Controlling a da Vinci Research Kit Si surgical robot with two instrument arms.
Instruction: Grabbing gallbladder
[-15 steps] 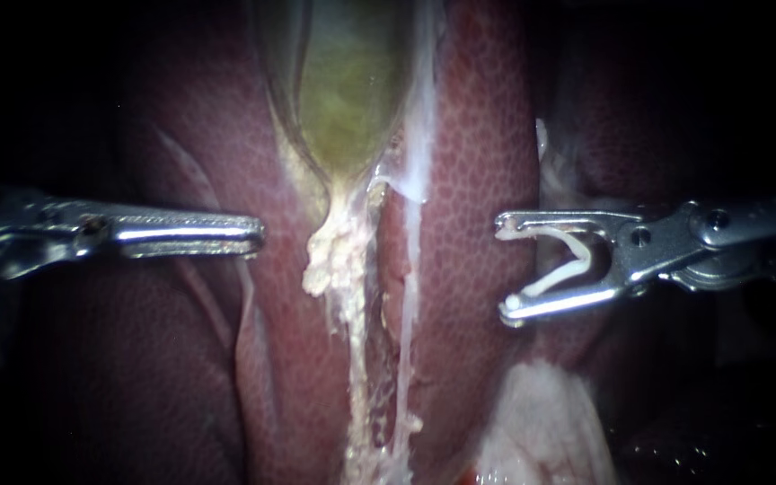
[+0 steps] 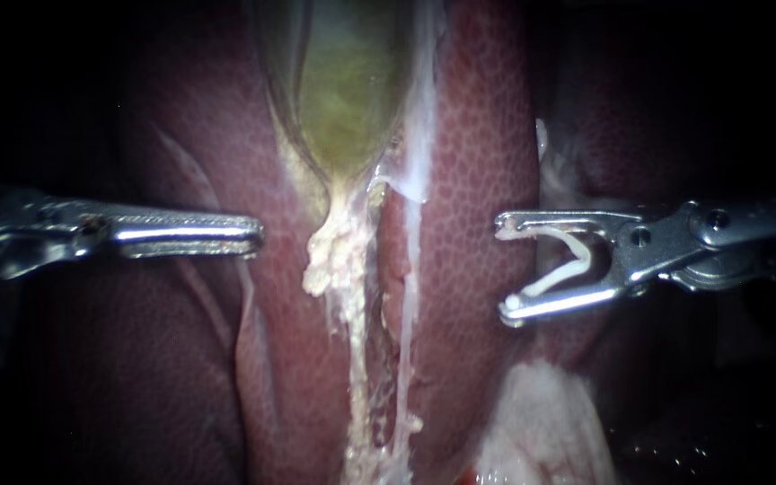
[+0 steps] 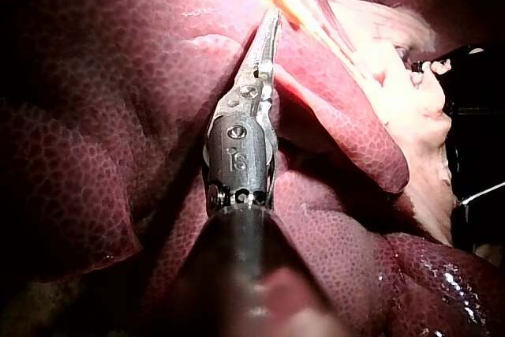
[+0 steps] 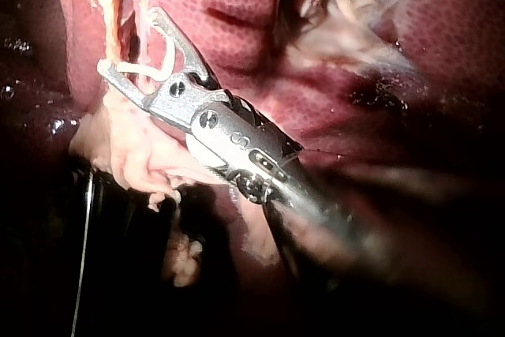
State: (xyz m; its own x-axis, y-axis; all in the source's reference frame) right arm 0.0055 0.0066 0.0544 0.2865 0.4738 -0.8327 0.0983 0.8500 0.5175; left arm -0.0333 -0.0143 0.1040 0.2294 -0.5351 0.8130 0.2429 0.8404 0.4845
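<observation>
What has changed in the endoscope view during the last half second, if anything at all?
Nothing visibly changed. The slender silver left instrument rests with its claw shut, clear of the greenish, tapering gallbladder. The silver right instrument holds a white V-shaped clip in its claw, over the dark red mottled liver.

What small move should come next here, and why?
Probably open the left instrument's tool and ease it toward the greenish-yellow gallbladder sac: its jaws lie shut, apart from the sac's tapering lower end, holding nothing. The right instrument's tool holds a white clip.
</observation>
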